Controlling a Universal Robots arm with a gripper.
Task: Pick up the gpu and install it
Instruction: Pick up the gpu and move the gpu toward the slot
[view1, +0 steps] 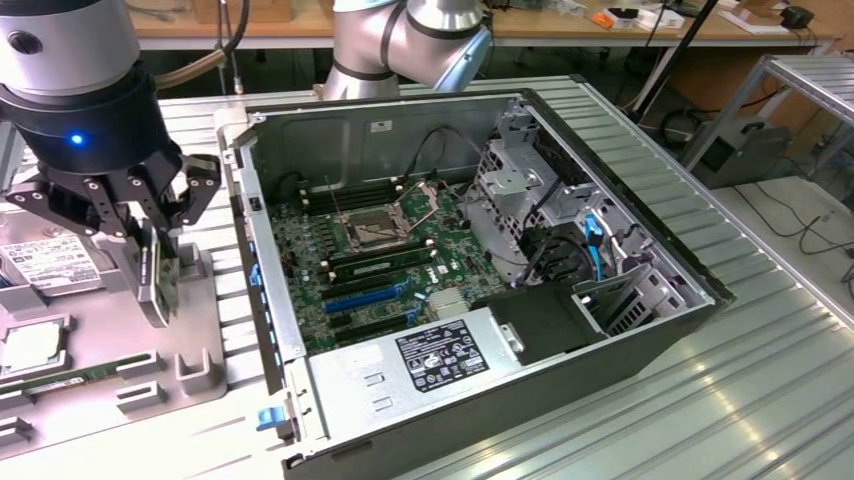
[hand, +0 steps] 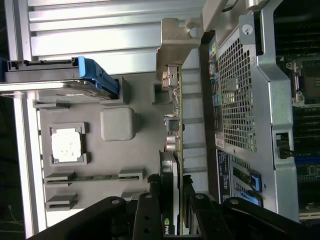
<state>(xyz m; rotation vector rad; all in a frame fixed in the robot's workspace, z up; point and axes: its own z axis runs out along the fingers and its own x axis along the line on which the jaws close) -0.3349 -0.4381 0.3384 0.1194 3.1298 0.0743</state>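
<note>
Gpu (hand: 175, 130), standing on edge, is clamped in the half-closed pincer (hand: 172, 199).

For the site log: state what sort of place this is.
Probably a robotics lab's PC-assembly bench: an open computer case on a ribbed metal table, a grey parts tray beside it, and cluttered wooden workbenches behind.

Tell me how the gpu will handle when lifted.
Probably stiff: the gpu is a rigid board standing on edge. Likely fragile, with bare components exposed. Thin and upright, it may tip if let go.
</note>
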